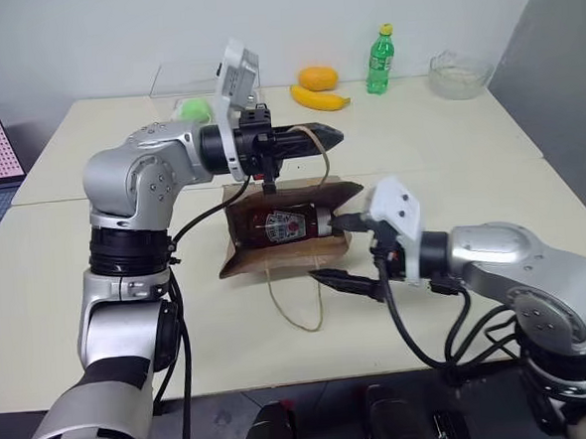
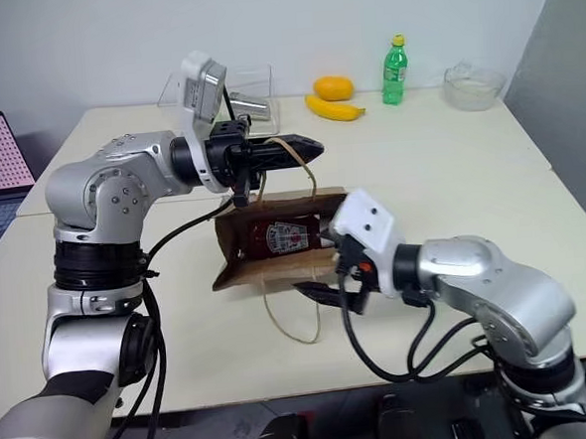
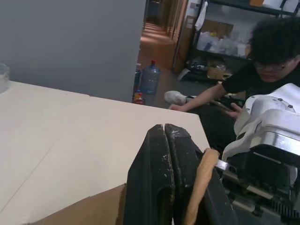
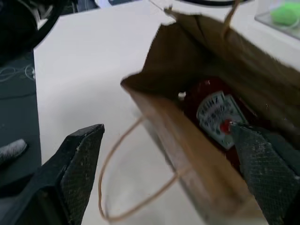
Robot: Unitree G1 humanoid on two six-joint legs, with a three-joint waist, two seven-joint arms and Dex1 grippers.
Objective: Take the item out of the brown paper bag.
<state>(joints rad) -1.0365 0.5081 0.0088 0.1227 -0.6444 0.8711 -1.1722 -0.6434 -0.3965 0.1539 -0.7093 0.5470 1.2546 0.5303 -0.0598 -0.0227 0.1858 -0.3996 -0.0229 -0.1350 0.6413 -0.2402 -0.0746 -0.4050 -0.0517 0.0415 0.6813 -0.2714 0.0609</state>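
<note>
Right wrist view: the small red white-labelled bottle [image 4: 216,115] lies on its side inside the creased brown paper bag [image 4: 180,140], its long axis along the bag. The right end effector [image 4: 173,173], spread wide, straddles the bag's near wall and is nearer; the left end effector [image 1: 313,137], closed on a cord handle [image 1: 316,148], lifts the mouth.

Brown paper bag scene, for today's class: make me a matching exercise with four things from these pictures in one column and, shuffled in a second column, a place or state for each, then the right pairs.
Things
1. red item
2. left gripper
3. right gripper
4. green bottle

Places or states
A. upright at the far edge of the table
B. open, one finger inside the brown paper bag, one outside
C. lying inside the bag
D. shut on the bag's cord handle, holding it up

Pairs: 1-C, 2-D, 3-B, 4-A
</note>
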